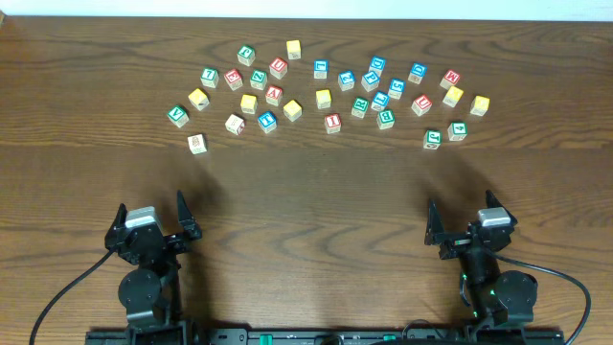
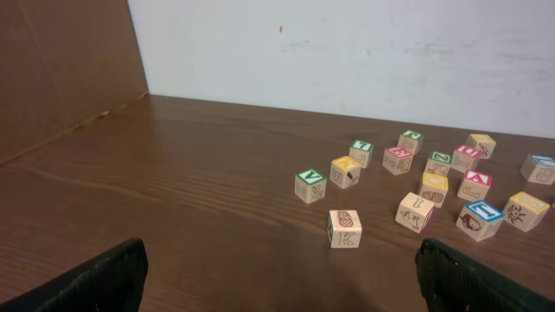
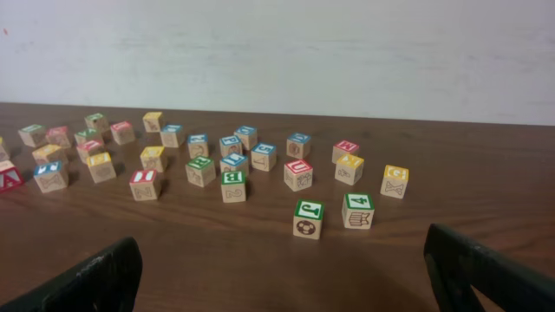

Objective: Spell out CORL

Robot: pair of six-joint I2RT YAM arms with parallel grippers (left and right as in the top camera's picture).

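Note:
Several wooden letter blocks with coloured faces lie scattered across the far half of the table (image 1: 316, 192). The nearest on the left is a block (image 1: 197, 144) showing K in the left wrist view (image 2: 344, 228). The nearest on the right are a green J block (image 1: 433, 139) (image 3: 307, 218) and a green 4 block (image 1: 457, 130) (image 3: 357, 211). My left gripper (image 1: 151, 222) (image 2: 277, 277) is open and empty near the front edge. My right gripper (image 1: 467, 225) (image 3: 282, 277) is open and empty at the front right. Which blocks carry C, O, R and L I cannot tell.
The blocks lie in a loose band from a green block (image 1: 177, 116) at left to a yellow block (image 1: 480, 105) at right. A white wall (image 3: 277, 52) stands behind the table. Bare wood lies between the grippers and the blocks.

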